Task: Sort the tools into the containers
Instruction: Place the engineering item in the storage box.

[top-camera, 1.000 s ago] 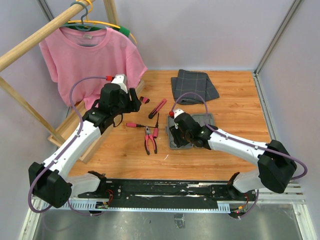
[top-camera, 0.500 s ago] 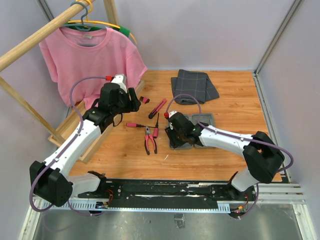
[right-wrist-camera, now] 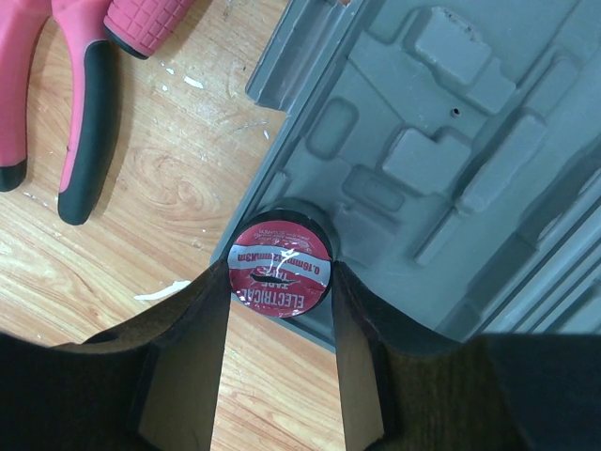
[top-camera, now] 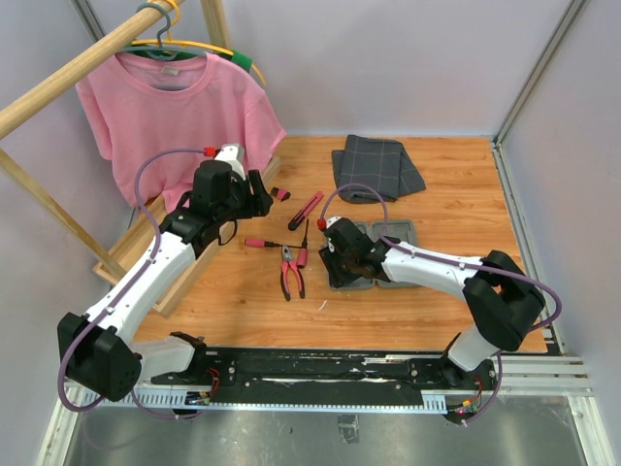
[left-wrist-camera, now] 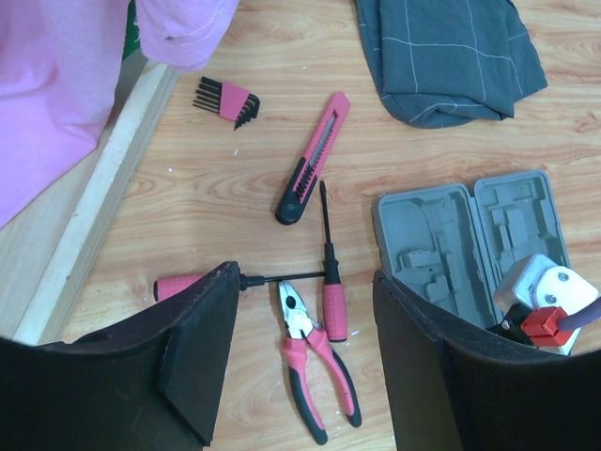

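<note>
— While the right gripper [right-wrist-camera: 279, 293] is clamped on the electrical tape [right-wrist-camera: 279, 271], which step is this?

— Placing, I'd say. In the right wrist view the roll sits at the 7 o'clock edge of the tool case [right-wrist-camera: 441, 160], in the corner within the rim (can't tell if it touches the bottom or hangs just above).

— Next move?

— Part the fingers here, letting the roll go in the case's corner. Released here, it would likely stay in the case. The recesses are cut for other shapes, so the fit looks doubtful.

— Other arm?

— The left gripper [left-wrist-camera: 305, 274] has its jaws apart with nothing between them, hanging above the loose tools. In its view the pliers [left-wrist-camera: 315, 381] are at 6 o'clock, the long screwdriver [left-wrist-camera: 334, 310] is just beside them, and the crossways screwdriver [left-wrist-camera: 178, 285] is at 9. The utility knife [left-wrist-camera: 315, 155] is at 12 and the hex keys [left-wrist-camera: 227, 99] at 11. All unsorted.

— Anything in the way?

— The pliers and a screwdriver handle lie near the case rim at 10–11 o'clock of the tape, out of the way. The right arm covers part of the case, so the left can't drop anything there yet. The grey cloth [top-camera: 376, 165] is at 12 o'clock of the case, apart from it. The pink T-shirt [top-camera: 175, 107] on the wooden rack [top-camera: 58, 83] is at 10 o'clock, well apart.
</note>
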`<action>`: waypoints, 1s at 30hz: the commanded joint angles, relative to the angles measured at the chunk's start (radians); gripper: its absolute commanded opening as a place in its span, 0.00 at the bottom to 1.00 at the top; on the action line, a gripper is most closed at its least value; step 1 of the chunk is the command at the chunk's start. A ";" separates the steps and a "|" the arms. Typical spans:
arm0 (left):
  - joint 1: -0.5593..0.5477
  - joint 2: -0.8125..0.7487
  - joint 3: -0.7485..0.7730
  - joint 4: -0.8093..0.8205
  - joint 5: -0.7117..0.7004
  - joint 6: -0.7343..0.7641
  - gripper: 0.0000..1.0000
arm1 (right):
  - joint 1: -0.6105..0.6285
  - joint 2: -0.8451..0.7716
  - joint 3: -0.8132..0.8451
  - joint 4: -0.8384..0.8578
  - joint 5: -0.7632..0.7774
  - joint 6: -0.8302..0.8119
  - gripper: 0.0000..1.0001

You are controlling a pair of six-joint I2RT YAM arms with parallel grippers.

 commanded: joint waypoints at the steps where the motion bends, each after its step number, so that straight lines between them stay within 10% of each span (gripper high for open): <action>1: 0.012 0.000 -0.002 0.009 0.015 -0.003 0.63 | -0.015 0.018 0.027 -0.004 -0.009 0.022 0.42; 30: 0.047 -0.014 0.000 0.006 0.067 -0.004 0.63 | -0.016 -0.087 0.037 -0.053 -0.036 -0.004 0.71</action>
